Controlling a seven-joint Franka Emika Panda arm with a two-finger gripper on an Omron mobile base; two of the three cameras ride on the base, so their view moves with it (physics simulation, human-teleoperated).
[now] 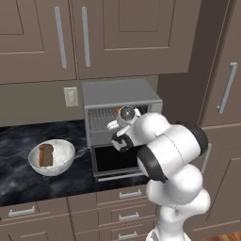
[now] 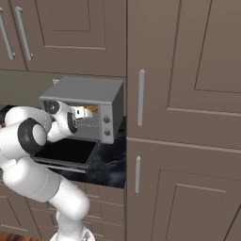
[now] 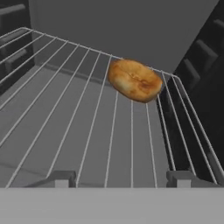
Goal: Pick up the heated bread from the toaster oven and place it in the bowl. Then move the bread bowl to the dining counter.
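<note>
Wire rack lies bare between fingertips and heated bread at 12 o'clock; oven wall crowds 3 o'clock.

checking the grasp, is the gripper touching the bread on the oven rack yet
Apart. The hand view shows it: the gripper tips sit at the near edge, the heated bread lies far back on the wire rack, with bare wires between them.
</note>
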